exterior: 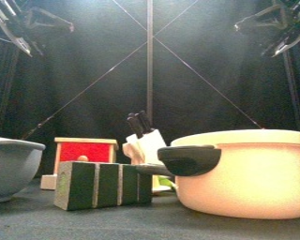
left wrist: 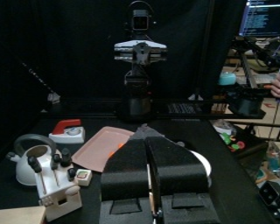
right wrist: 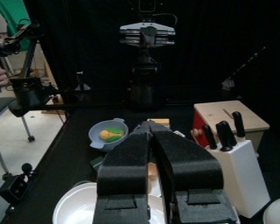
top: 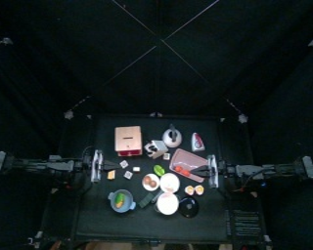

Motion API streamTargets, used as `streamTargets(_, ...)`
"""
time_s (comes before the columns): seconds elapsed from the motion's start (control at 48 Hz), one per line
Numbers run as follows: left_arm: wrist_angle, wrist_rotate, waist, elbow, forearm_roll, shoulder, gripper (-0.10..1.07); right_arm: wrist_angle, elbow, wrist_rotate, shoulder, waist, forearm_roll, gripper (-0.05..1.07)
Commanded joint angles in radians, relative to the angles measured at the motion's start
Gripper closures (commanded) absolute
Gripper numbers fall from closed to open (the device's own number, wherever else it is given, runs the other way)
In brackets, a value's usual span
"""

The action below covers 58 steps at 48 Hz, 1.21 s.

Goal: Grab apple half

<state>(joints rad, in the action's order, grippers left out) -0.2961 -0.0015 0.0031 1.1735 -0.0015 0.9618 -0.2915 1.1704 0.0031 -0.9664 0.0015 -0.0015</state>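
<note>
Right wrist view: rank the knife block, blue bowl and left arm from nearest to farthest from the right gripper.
1. The knife block, close beside the right gripper.
2. The blue bowl, further out, on the other side.
3. The left arm, farthest, across the table.

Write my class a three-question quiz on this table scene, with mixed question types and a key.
1. True or false: the left gripper holds an object.
2. In the front view, what stands large on the right? A) cream pot B) red kettle C) white plate
3. Which wrist view shows the blue bowl?
Key: 1 false; 2 A; 3 right wrist view.
</note>
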Motion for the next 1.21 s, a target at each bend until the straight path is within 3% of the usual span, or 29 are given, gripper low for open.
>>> streamTargets(0.0, -0.02, 0.003, 0.0, 0.0, -0.002, -0.026, 0.97, -0.002, 0.0, 0.002, 0.028, -0.005, 0.0, 0.99)
streamTargets(0.417, -0.089, 0.008, -0.008, -0.011, 0.002, -0.181, 1.0, 0.123, -0.008, 0.147, 0.227, -0.005, 0.018, 1.0)
streamTargets(0.708, -0.155, 0.003, -0.018, 0.029, 0.003, -0.192, 1.0, 0.278, -0.015, 0.273, 0.213, 0.009, 0.032, 1.0)
streamTargets(1.188, -0.215, 0.0, -0.075, 0.077, 0.002, -0.192, 0.99, 0.848, -0.107, 0.726, 0.216, 0.081, 0.098, 0.95)
